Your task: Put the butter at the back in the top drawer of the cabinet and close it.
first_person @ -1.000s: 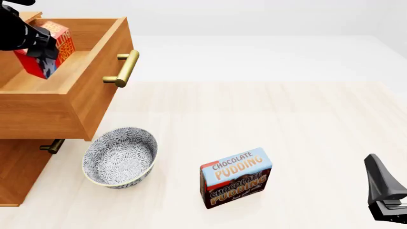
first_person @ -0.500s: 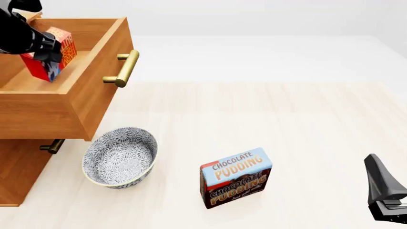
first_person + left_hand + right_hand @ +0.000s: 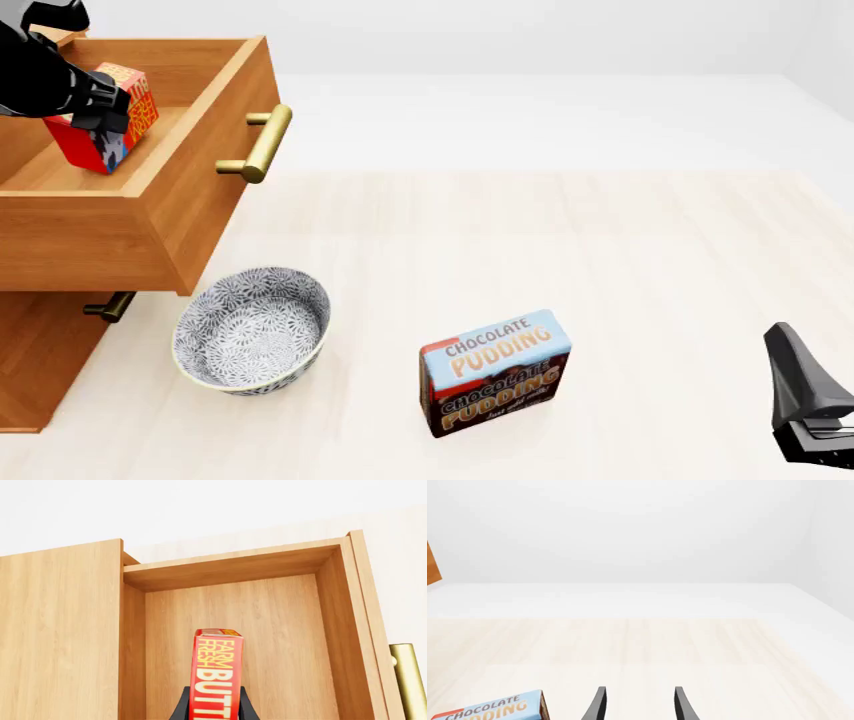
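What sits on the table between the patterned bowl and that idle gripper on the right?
In the front view, only the Chocolate Pudding box stands between the bowl and the right gripper; otherwise bare tabletop.

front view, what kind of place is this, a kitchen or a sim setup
Most likely a simulated tabletop test scene, not a real kitchen: a blank white backdrop, a pale wood-grain table, and props such as a light brown wooden cabinet and a blue-and-brown "Chocolate Pudding" box.
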Motion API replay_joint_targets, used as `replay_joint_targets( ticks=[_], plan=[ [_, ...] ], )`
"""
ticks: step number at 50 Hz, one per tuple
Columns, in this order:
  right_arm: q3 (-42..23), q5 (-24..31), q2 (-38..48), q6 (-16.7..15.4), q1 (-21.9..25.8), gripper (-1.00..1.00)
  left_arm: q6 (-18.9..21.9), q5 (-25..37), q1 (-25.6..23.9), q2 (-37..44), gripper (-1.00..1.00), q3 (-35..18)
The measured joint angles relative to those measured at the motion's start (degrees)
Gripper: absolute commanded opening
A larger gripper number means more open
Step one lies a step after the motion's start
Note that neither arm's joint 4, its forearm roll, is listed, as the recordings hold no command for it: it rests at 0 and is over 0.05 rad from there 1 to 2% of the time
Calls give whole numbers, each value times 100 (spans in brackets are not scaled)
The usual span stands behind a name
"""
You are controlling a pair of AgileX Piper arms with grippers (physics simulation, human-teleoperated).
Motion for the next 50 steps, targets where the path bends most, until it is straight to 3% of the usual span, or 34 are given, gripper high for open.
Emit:
replay_joint_targets(
  ticks=[14,15,50],
  plan=[
    [0,0,0,0,0,100,-91,-26,-30,30,-100,-22],
    [0,0,0,0,0,100,-106,-25,-38,40,100,-32],
    [0,0,0,0,0,100,-168,319,-374,-308,100,-498]
  ],
)
